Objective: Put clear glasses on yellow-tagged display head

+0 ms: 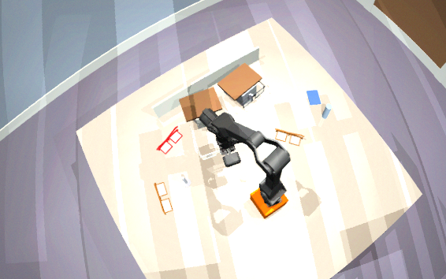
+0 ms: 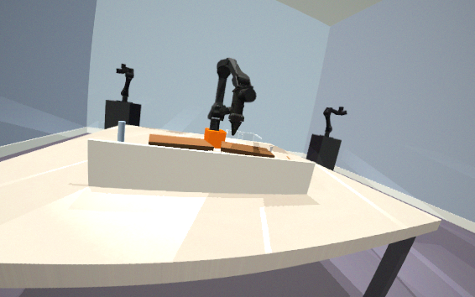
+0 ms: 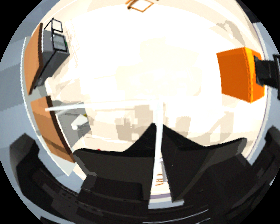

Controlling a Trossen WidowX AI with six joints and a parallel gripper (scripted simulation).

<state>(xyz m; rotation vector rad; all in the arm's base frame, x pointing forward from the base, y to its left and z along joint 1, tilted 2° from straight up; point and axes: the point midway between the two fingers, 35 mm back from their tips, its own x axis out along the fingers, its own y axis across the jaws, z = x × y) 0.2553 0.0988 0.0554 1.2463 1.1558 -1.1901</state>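
Note:
The clear glasses (image 1: 208, 156) (image 2: 248, 132) (image 3: 116, 104) hang in the air in my gripper (image 1: 228, 151) (image 2: 234, 132) (image 3: 156, 126), which is shut on the pale frame. In the wrist view one long pale bar reaches left, across the front of the nearer grey display head (image 3: 71, 125). That head stands under a brown roof (image 1: 193, 106) (image 3: 50, 131); a tiny yellow-green mark shows at its face. I cannot tell whether the glasses touch it. The other head (image 1: 248, 97) (image 3: 58, 44) wears dark-framed glasses under its own brown roof (image 1: 239, 80) (image 3: 33, 60).
A grey upright panel (image 1: 212, 79) (image 2: 196, 172) stands behind both roofs. Red glasses (image 1: 169, 140) lie left of the nearer head. Orange glasses (image 1: 289, 135) lie right; another orange pair (image 1: 163, 198) lies front left. A blue pad (image 1: 314, 97), a blue cylinder (image 1: 326, 111) (image 2: 121, 131) and a small pale object (image 1: 186, 180) are also there.

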